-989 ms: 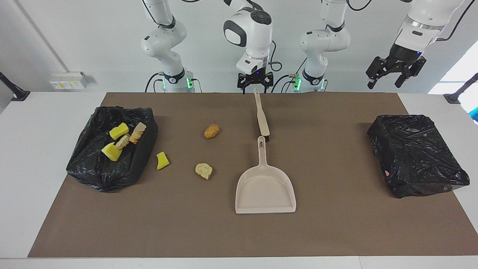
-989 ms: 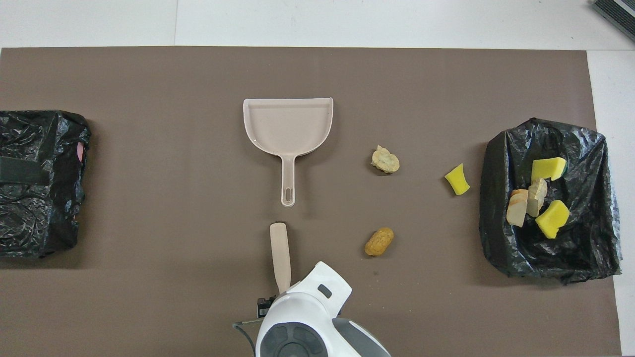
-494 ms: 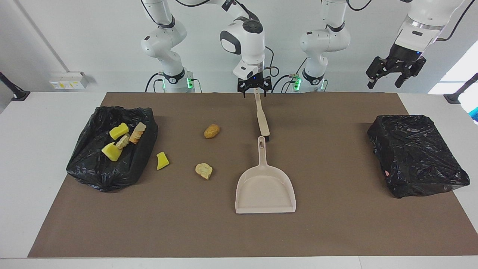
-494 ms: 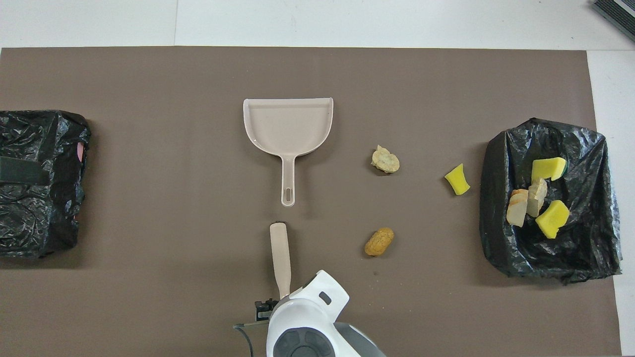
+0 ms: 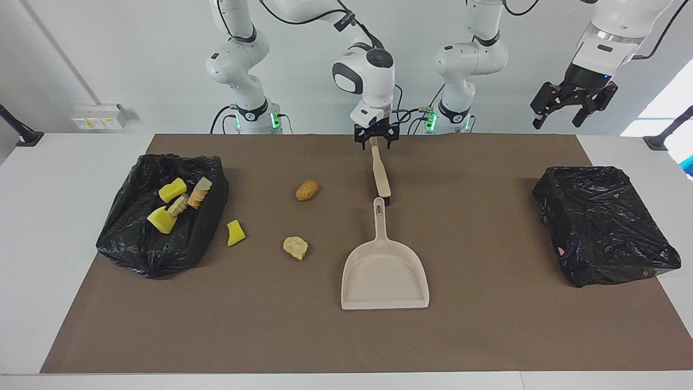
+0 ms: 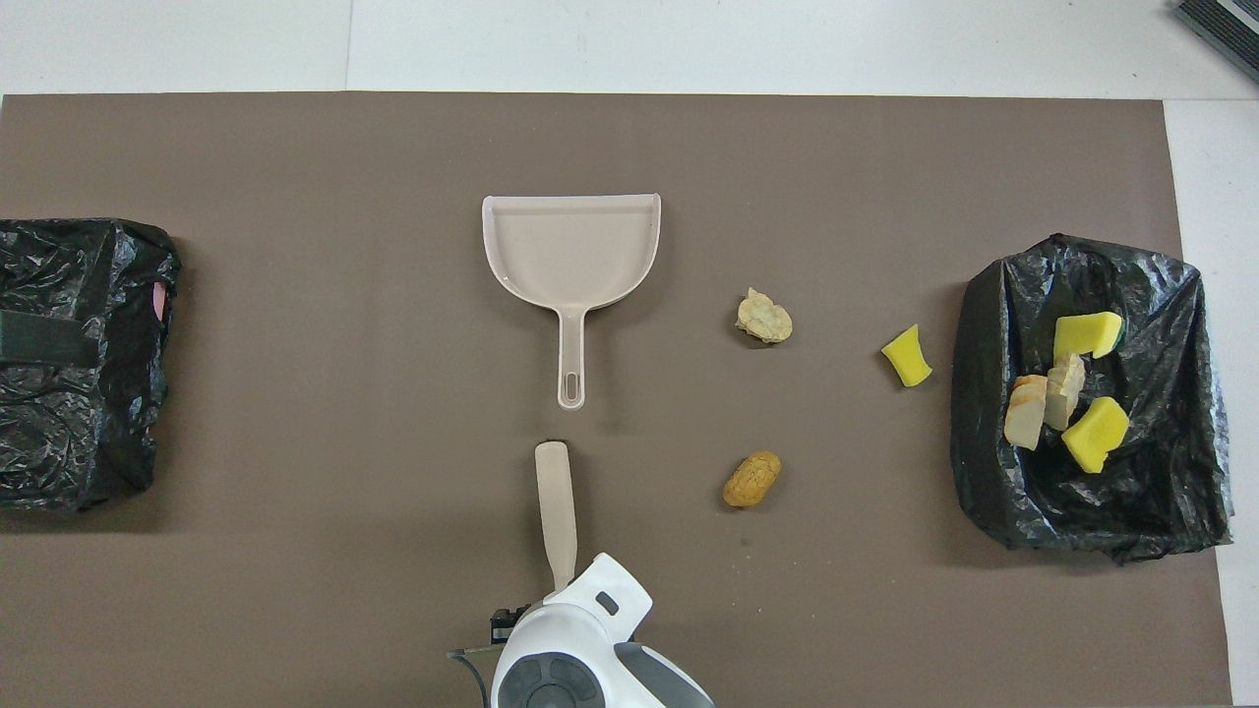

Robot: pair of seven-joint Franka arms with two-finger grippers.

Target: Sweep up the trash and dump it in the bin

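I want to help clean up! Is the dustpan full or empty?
Empty. The dustpan lies flat on the mat with a bare tray; three scraps still lie loose beside it.

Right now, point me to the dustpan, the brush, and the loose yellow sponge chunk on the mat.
dustpan [image 5: 383,273], facing view, on the pan's flat floor.
brush [image 5: 380,174], facing view, on the beige handle.
yellow sponge chunk [image 6: 907,356], overhead view, on its top face.

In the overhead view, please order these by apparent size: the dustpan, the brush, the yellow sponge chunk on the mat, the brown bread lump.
1. dustpan
2. brush, its handle end hidden under the right arm
3. yellow sponge chunk and brown bread lump: they look alike, so unranked.
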